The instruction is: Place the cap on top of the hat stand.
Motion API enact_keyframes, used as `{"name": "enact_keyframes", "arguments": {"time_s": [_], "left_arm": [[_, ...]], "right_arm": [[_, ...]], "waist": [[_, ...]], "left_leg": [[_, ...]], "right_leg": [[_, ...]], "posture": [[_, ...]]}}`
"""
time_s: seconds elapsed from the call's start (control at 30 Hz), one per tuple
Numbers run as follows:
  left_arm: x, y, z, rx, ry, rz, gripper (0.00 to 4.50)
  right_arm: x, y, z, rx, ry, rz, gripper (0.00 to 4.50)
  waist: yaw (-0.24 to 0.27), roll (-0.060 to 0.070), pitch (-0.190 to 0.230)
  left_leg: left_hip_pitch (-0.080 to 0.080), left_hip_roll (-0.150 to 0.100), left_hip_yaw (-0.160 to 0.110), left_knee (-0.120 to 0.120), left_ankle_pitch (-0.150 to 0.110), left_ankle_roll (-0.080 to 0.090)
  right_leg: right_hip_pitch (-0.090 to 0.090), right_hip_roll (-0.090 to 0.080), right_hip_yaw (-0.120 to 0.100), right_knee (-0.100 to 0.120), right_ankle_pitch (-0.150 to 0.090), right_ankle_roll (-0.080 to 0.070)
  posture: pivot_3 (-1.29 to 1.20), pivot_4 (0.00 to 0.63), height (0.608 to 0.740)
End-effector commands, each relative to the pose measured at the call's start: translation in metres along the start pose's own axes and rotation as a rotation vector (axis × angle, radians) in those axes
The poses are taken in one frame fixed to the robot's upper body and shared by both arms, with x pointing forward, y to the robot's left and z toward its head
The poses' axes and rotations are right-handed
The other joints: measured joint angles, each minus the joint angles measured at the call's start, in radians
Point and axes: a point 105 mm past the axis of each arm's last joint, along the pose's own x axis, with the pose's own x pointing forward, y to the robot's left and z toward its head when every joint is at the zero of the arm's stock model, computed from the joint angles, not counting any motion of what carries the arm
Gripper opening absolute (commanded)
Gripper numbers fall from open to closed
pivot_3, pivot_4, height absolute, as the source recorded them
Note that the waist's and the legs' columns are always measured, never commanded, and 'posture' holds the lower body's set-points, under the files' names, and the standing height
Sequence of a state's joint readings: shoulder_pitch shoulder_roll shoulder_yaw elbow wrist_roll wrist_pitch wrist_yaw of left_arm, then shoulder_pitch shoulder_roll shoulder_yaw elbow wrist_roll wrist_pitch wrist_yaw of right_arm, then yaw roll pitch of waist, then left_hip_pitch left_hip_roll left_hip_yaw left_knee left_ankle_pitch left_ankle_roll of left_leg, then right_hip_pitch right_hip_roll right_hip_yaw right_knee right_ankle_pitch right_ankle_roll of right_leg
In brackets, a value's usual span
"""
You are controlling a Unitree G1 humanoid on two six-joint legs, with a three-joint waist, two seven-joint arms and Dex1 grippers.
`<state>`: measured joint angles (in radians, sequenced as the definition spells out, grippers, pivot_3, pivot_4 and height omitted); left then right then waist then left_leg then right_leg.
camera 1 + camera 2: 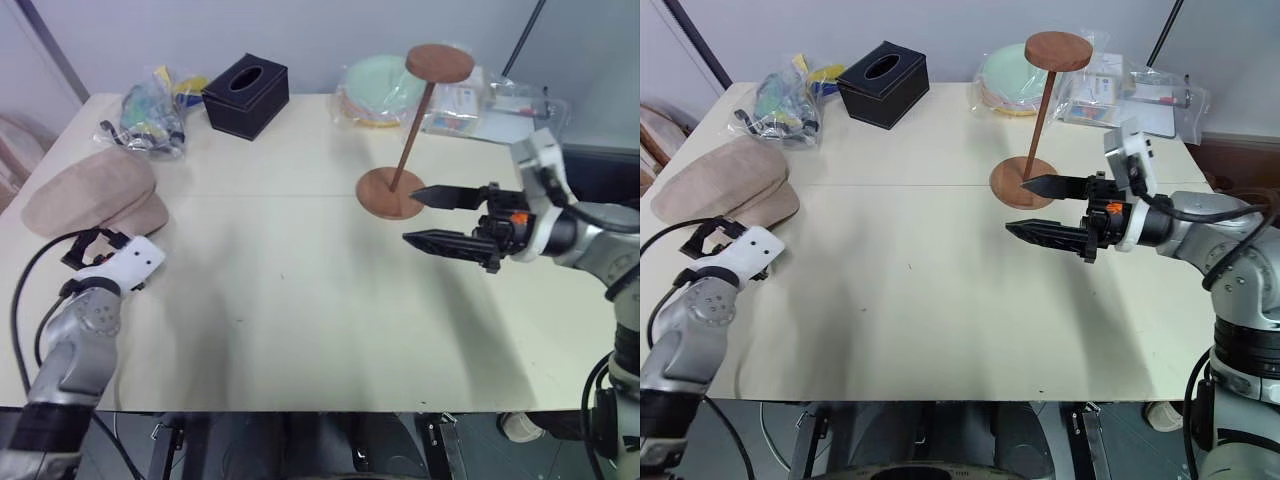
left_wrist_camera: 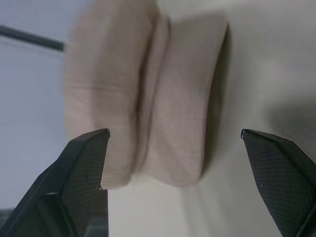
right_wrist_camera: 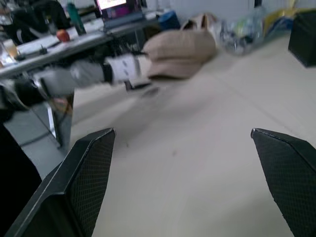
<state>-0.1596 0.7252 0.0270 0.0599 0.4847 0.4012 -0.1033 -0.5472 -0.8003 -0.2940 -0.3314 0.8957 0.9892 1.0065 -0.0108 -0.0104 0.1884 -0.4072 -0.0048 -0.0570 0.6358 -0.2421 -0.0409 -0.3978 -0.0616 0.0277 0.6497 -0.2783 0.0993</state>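
Observation:
The beige-pink cap (image 1: 92, 190) lies on the table's left side, brim toward the middle. My left gripper (image 1: 88, 245) sits just in front of it, pointing at it. In the left wrist view that gripper (image 2: 174, 133) is open, with the cap (image 2: 148, 98) straight ahead between the fingers but apart from them. The reddish-brown hat stand (image 1: 415, 120) is upright at the back right, its disc top (image 1: 440, 63) bare. My right gripper (image 1: 410, 217) hovers open just in front of the stand's round base (image 1: 385, 195), pointing left and holding nothing.
A black tissue box (image 1: 246, 95) stands at the back, with a bag of colourful items (image 1: 150, 115) to its left. Pale green plates (image 1: 380, 88) and clear plastic packets (image 1: 490, 105) lie behind the stand. The table's front edge (image 1: 320, 408) is near.

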Motion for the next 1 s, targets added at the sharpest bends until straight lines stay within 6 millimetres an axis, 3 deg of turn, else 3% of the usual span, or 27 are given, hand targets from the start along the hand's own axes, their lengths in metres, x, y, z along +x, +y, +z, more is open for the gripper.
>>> {"name": "enact_keyframes", "arguments": {"time_s": [0.03, 0.27, 0.37, 0.6, 0.73, 0.83, 1.0], "left_arm": [[0.015, 0.006, 0.009, 0.032, -0.032, 0.060, 4.47], [0.039, -0.001, 0.005, 0.039, -0.033, 0.059, 4.47], [0.046, -0.001, 0.002, 0.021, -0.029, 0.060, 3.58], [0.049, 0.010, 0.000, 0.008, -0.061, 0.087, 0.02], [0.044, 0.028, 0.013, 0.020, -0.119, 0.136, 0.02], [0.036, 0.060, 0.048, 0.020, -0.242, 0.226, 0.02], [-0.015, 0.133, 0.182, -0.071, -0.737, 0.401, 0.02]], "right_arm": [[-0.001, 0.010, 0.021, -0.050, -0.050, 0.012, 4.49], [0.002, 0.014, 0.029, -0.057, -0.076, 0.004, 4.49], [0.002, 0.014, 0.030, -0.057, -0.085, 0.003, 4.50], [-0.001, 0.011, 0.037, -0.072, -0.104, -0.012, 4.50], [-0.006, 0.004, 0.041, -0.051, -0.130, -0.047, 4.50], [-0.013, -0.004, 0.043, -0.090, -0.120, -0.122, 4.50], [-0.046, -0.017, 0.060, -0.140, -0.149, -0.265, 4.50]], "waist": [[0.002, 0.000, 0.000], [0.001, 0.000, 0.000], [0.000, 0.000, -0.001], [0.001, 0.001, -0.001], [0.000, 0.000, -0.001], [0.006, -0.001, 0.000], [0.037, -0.004, 0.002]], "left_leg": [[0.000, 0.000, 0.000, 0.000, 0.000, 0.000], [-0.001, 0.000, 0.000, 0.001, 0.000, 0.000], [0.000, 0.000, 0.000, 0.001, 0.000, 0.000], [0.000, 0.000, 0.000, 0.002, 0.000, 0.000], [0.000, 0.000, 0.000, 0.002, 0.000, 0.000], [-0.002, 0.000, -0.001, 0.002, 0.000, 0.000], [-0.007, 0.000, -0.004, 0.008, 0.000, 0.000]], "right_leg": [[0.000, 0.000, 0.000, 0.000, 0.000, 0.000], [0.000, -0.001, -0.001, 0.000, 0.000, 0.000], [0.000, -0.001, -0.001, 0.001, 0.000, 0.000], [0.000, -0.001, -0.001, 0.002, 0.000, 0.000], [0.000, -0.001, -0.001, 0.002, 0.000, 0.000], [0.000, -0.001, -0.001, 0.002, 0.000, 0.000], [-0.001, -0.001, -0.004, 0.002, 0.000, 0.001]], "posture": [[0.00, 0.150, 0.740], [0.00, 0.150, 0.740], [0.00, 0.150, 0.740], [0.00, 0.150, 0.740], [0.00, 0.150, 0.740], [0.00, 0.150, 0.740], [0.00, 0.150, 0.740]]}}
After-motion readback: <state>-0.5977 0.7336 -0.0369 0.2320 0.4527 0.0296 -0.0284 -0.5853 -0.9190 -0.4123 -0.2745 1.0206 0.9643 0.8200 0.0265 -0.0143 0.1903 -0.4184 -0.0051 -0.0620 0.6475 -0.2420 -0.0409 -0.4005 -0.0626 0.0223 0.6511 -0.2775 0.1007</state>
